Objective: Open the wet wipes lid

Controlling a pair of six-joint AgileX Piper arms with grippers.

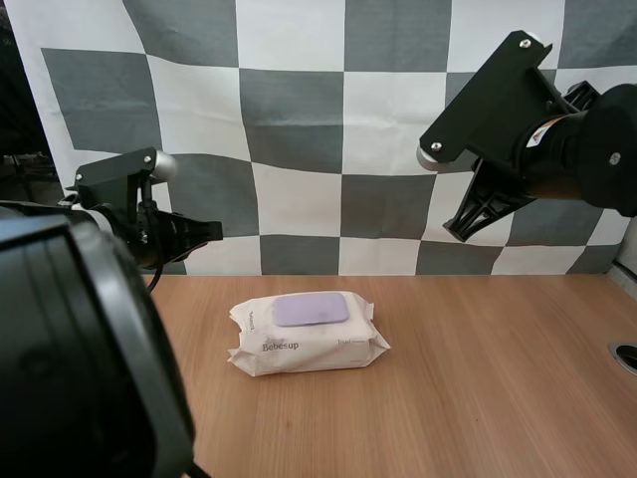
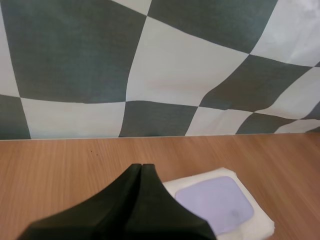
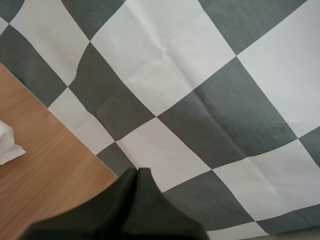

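1. Pack of wet wipes (image 1: 307, 344) lies flat on the desk (image 1: 498, 378), slightly left of centre.
2. Lid (image 1: 311, 309) sits on the pack's top face.
3. Left pincer (image 1: 214, 231) hangs over the desk's far left, behind the pack.
4. Right pincer (image 1: 458, 227) hangs far right of the pack, well apart.

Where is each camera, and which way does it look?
High view: behind and above the arms, looking forward and down at the table and wet wipes pack; left gripper and right gripper show.
Left wrist view: on the left arm, looking past its shut gripper at the purple lid.
Right wrist view: on the right arm, looking past its shut gripper at a pack corner.
High and left wrist share the lid.
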